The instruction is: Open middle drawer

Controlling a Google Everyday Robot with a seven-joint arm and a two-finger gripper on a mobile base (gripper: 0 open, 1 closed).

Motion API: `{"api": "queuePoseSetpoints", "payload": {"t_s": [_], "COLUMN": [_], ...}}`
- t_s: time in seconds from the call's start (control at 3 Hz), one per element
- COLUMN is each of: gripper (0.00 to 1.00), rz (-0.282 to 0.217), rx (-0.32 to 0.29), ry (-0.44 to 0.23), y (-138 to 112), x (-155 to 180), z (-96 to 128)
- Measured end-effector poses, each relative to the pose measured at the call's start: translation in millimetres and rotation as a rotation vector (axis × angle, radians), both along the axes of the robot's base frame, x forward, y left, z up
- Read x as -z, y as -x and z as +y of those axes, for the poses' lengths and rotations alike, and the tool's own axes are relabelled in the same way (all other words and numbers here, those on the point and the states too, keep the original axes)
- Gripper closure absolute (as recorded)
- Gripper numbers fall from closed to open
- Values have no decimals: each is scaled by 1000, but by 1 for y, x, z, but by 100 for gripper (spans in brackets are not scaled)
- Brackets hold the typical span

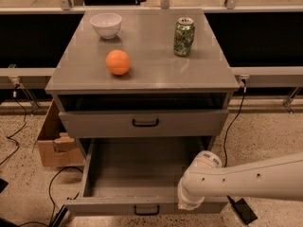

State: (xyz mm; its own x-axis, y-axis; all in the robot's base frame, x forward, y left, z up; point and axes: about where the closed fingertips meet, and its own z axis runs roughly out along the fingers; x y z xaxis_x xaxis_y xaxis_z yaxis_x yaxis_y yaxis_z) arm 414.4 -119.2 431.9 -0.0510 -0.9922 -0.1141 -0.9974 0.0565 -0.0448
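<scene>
The middle drawer [142, 171] is a wide grey drawer pulled far out from the cabinet, and its plain grey inside is bare. Its front panel [109, 206] faces me at the bottom of the view, with a small black loop handle [146, 210] at its centre. My gripper [188, 205] is at the end of the white arm [246, 178], which reaches in from the right. It sits at the drawer's front panel, just right of the handle, with its tip hidden behind the wrist.
Above is another grey drawer [144, 123] with a black handle, a dark gap over it. On the cabinet top [142, 74] stand a white bowl [106, 24], an orange [118, 62] and a green can [183, 36]. A cardboard box [54, 143] and cables lie at left.
</scene>
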Motion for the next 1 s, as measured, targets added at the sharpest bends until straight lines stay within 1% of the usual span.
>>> {"api": "queuePoseSetpoints", "payload": {"t_s": [0.33, 0.67, 1.0], "gripper": [100, 100, 100], "rz": [0, 14, 14], "rx": [0, 9, 9], "ry": [0, 23, 23], "y": [0, 15, 15], "x": [-2, -6, -6], "z": [0, 4, 4]}}
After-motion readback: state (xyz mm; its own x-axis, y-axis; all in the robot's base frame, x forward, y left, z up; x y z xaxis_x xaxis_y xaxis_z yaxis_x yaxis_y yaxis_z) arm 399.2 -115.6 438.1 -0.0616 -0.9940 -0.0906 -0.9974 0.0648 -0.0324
